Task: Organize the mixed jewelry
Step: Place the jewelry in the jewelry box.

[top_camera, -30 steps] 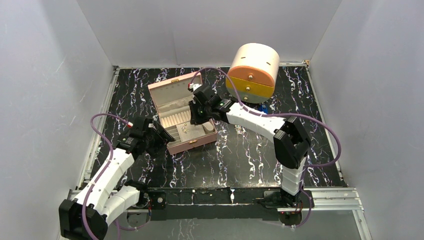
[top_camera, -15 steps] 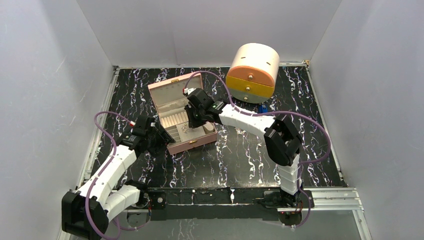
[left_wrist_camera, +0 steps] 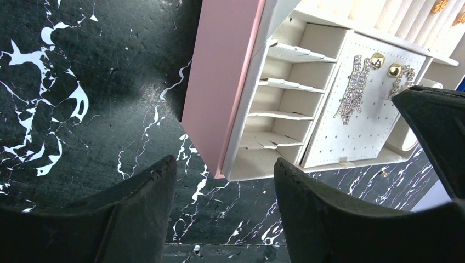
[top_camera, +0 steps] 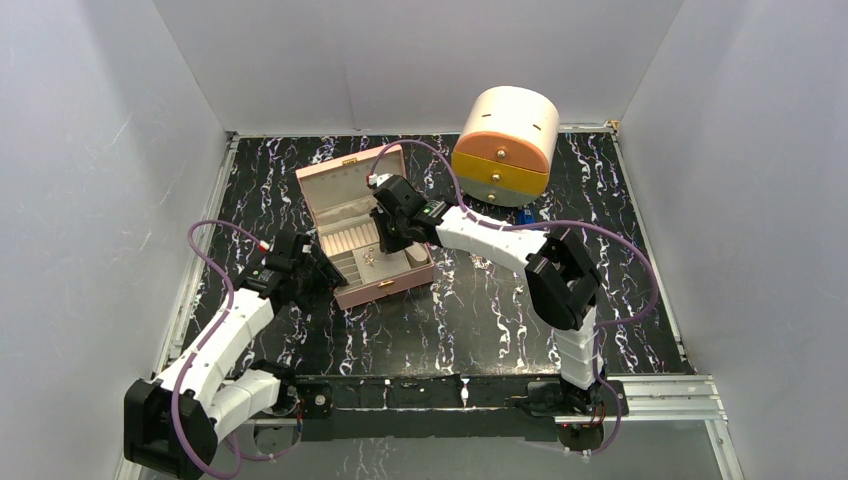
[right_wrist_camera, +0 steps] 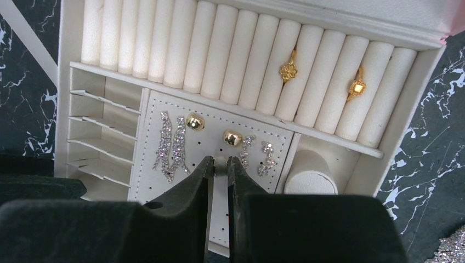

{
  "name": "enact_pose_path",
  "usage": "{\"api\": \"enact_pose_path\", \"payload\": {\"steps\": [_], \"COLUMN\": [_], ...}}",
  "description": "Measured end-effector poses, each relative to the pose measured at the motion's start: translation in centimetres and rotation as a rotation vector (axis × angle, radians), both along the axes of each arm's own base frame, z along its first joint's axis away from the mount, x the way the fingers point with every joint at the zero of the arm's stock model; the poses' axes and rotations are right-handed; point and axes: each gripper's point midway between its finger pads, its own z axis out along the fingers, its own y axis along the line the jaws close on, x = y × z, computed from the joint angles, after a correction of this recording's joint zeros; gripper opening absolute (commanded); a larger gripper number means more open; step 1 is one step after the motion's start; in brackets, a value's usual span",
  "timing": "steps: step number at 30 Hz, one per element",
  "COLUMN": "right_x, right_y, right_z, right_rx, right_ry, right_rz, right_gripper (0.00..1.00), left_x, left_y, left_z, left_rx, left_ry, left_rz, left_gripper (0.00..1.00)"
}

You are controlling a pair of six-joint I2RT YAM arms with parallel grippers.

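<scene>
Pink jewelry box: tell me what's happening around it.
The open pink jewelry box sits on the marbled table. The right end effector hovers over its perforated earring panel, fingers nearly together; whether they pinch anything is unclear. Two gold ball studs and crystal drop earrings are on the panel, two gold rings in the ring rolls. The left end effector is open beside the box's near left corner.

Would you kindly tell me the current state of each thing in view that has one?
Pink jewelry box: open, lid raised.
Round drawer cabinet: shut.
Two gold rings: seated in the ring rolls.
Two gold stud earrings: pinned on the perforated panel.
Left gripper: open, empty, at the box's corner.
Right gripper: nearly closed over the panel; grip unclear.
</scene>
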Motion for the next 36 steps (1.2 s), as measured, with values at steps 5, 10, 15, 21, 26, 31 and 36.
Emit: {"api": "enact_pose_path", "payload": {"steps": [5,10,15,21,26,31,36], "right_x": [-0.18,-0.28,-0.37,-0.37,-0.44,-0.57,-0.72], "right_y": [-0.11,-0.04,0.00,0.01,0.05,0.12,0.20], "right_z": [-0.40,-0.37,-0.38,-0.38,-0.37,-0.36,-0.36], "right_rx": [-0.011,-0.008,-0.005,-0.005,-0.003,0.001,0.005], "right_ry": [0.012,0.015,0.019,0.020,0.023,0.028,0.035], "right_rz": [0.003,0.010,0.016,0.015,0.018,0.023,0.029], "right_gripper": [0.09,0.09,0.09,0.09,0.09,0.09,0.09], "left_x": [-0.04,-0.13,-0.21,-0.46,-0.53,-0.51,-0.51], "left_y": [0.09,0.14,0.17,0.28,0.31,0.36,0.38], "left_z": [-0.11,-0.20,-0.36,-0.55,-0.58,-0.59,-0.60], "left_rx": [0.006,0.009,0.015,0.022,0.024,0.027,0.029], "left_ry": [0.004,0.009,0.016,0.029,0.031,0.030,0.030], "left_rz": [0.001,-0.002,-0.007,-0.012,-0.014,-0.014,-0.016], "left_gripper": [0.62,0.62,0.62,0.62,0.62,0.62,0.62]}}
